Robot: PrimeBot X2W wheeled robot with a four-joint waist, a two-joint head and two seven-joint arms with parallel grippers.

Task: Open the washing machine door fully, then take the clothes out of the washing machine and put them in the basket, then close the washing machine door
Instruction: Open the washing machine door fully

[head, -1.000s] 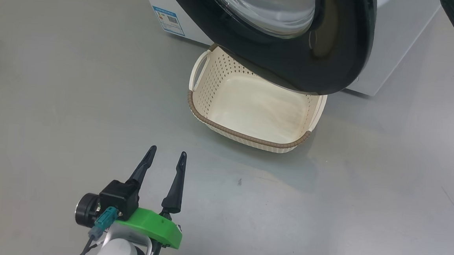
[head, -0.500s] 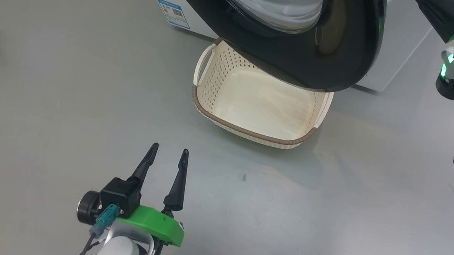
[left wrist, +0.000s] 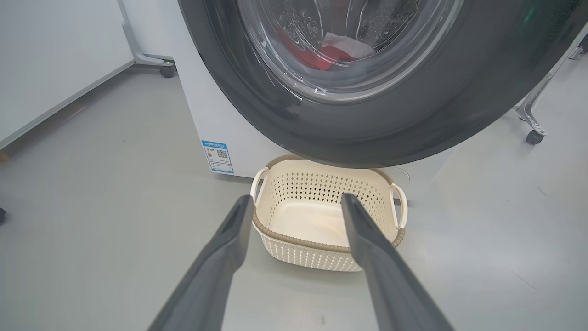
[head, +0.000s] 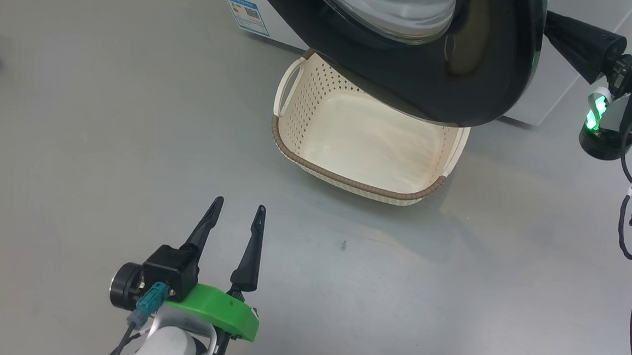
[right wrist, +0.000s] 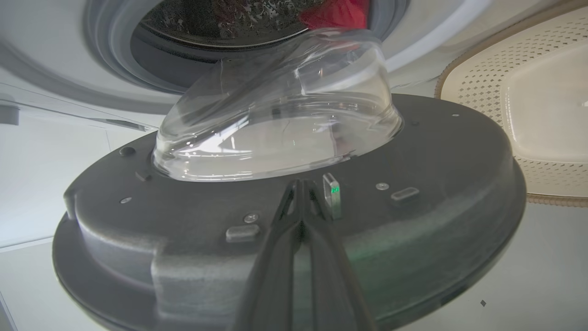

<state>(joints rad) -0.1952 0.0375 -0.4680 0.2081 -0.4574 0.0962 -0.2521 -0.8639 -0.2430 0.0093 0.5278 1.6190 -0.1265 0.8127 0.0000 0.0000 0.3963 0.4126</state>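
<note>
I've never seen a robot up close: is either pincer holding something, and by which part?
Nothing. The left pincer is open and empty; the right pincer is shut on nothing, tips at the door's inner side.

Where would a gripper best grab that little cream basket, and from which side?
Probably by the loop handle at the basket's left end, coming from the left: it arches clear of the wall, and the washing machine door overhangs the far edge.

The grey floor (head: pixel 105 131) carries the basket (head: pixel 310 100) just before the washing machine (left wrist: pixel 211 110).
</note>
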